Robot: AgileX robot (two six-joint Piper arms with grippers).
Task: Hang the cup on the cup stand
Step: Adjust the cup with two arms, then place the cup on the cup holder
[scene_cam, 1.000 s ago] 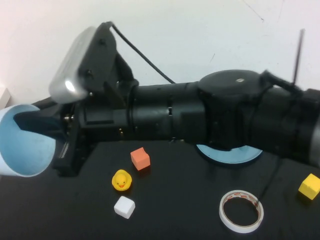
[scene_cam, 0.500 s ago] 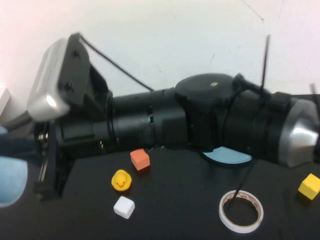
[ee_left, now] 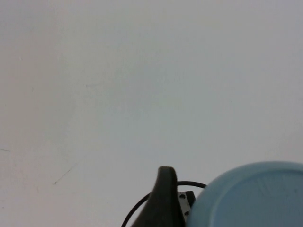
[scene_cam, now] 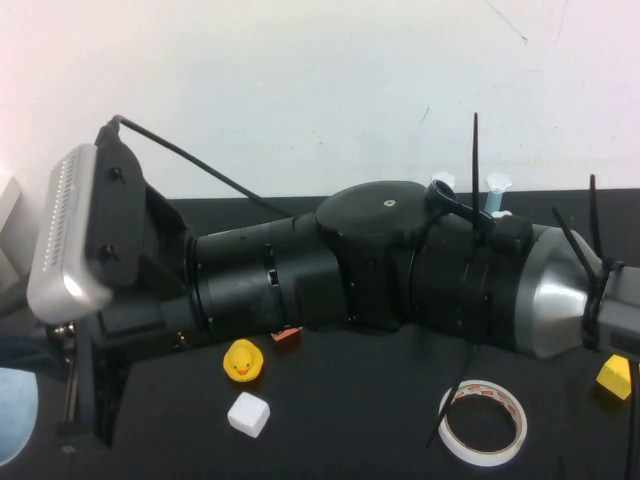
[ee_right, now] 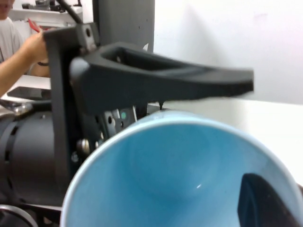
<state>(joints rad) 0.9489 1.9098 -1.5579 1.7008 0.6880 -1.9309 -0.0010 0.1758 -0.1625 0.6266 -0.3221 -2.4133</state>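
The light blue cup shows at the high view's far left edge, mostly cut off. My right arm stretches across the table to it. My right gripper is shut on the cup's rim, one finger inside the wall. My left gripper stands open around the cup's base. One of its fingers reaches over the cup with a gap; the other is hidden. Of the cup stand, only two white-capped posts rise behind my right arm.
On the black table lie a yellow duck, a white cube, an orange cube half under the arm, a white tape ring and a yellow cube. A person's arm shows in the background.
My right arm has swung left and down, carrying the cup almost out of the high view. The arm now covers the stand's dish and most of the orange cube.
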